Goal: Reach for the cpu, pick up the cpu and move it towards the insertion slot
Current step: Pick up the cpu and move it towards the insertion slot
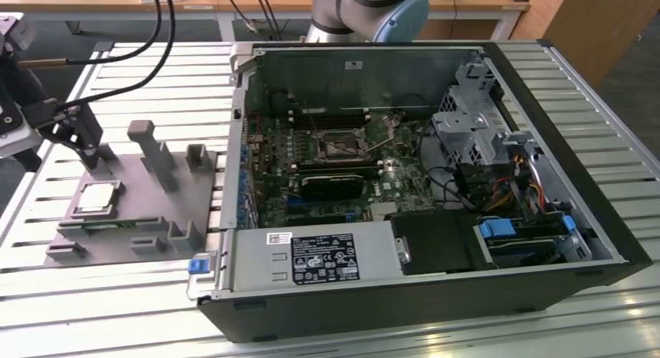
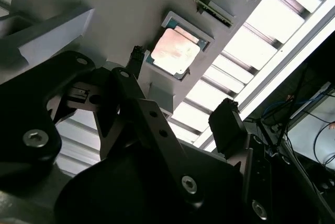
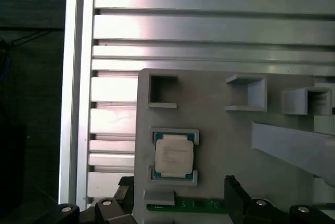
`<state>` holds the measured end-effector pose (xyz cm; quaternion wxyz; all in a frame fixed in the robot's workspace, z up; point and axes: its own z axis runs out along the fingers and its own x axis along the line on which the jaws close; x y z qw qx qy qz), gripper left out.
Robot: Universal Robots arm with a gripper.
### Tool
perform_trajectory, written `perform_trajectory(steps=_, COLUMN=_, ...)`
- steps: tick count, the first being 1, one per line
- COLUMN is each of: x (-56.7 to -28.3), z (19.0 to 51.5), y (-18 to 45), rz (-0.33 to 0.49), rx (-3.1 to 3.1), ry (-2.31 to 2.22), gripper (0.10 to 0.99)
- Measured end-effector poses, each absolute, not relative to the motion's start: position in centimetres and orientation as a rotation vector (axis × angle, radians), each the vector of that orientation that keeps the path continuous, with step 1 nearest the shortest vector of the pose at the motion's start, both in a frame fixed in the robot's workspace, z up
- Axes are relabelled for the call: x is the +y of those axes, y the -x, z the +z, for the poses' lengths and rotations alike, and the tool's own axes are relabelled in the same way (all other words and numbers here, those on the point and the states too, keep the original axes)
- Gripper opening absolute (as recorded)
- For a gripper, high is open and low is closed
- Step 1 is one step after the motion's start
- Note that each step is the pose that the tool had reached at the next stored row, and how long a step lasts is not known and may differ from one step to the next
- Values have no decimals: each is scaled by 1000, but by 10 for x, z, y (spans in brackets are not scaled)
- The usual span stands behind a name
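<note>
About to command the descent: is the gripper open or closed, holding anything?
Gripper: open, holding nothing; the cpu lies in the grey fixture, untouched.

Small square cpu (image 1: 96, 197), shiny silver on top with a green rim. Flat in a snug nest on the grey block (image 1: 144, 213), at the exterior view's left. Dark square insertion slot (image 1: 338, 147) with a silver frame, on the green board (image 1: 413, 180), well apart from the cpu.

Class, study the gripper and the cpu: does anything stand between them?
Nothing visible does. In the first wrist view the cpu lies uncovered in its recess on the grey fixture, and the open gripper faces it with no object in between.
</note>
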<state>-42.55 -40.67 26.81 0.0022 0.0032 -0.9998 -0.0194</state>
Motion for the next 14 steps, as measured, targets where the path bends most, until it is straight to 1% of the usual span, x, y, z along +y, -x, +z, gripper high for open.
perform_trajectory(steps=14, x=-407, z=241, y=425, rz=-65, rx=-3136, ry=-10, gripper=776)
